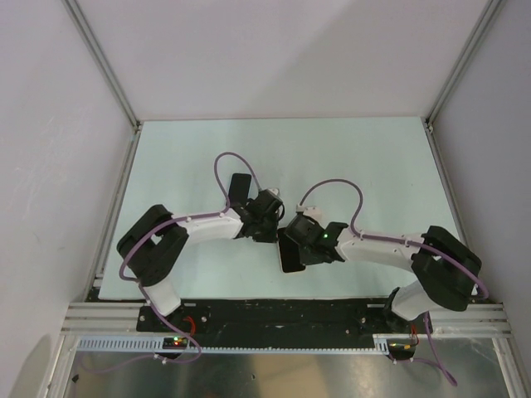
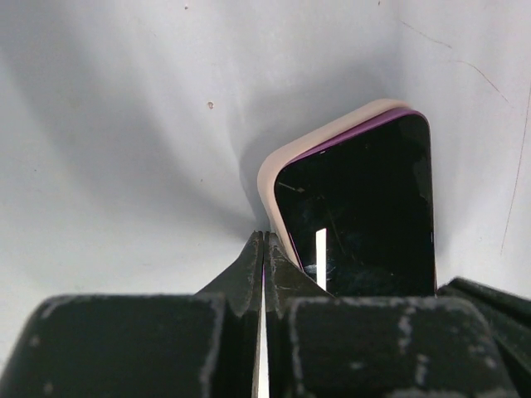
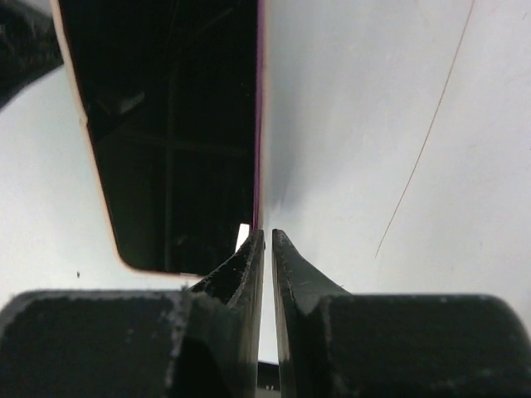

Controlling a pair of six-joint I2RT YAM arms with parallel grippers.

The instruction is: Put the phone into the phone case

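The phone (image 1: 290, 259) is a glossy black slab with a thin pale rim, lying flat at the table's middle front. It fills the right of the left wrist view (image 2: 365, 207) and the upper left of the right wrist view (image 3: 174, 124), where a purple line runs along its edge. My left gripper (image 1: 267, 227) is shut, its tips (image 2: 265, 240) down at the phone's left side edge. My right gripper (image 1: 300, 237) is shut to a hairline gap, its tips (image 3: 267, 236) touching the phone's purple side edge. The phone case (image 1: 241, 184) is the pale rim around the phone; another slab, matte black, lies behind the left wrist, partly hidden.
The pale table (image 1: 373, 166) is boxed in by white walls with aluminium posts at the back corners (image 1: 137, 124). Both arms meet over the middle front, purple cables looping above them. A metal rail (image 1: 282, 319) runs along the near edge.
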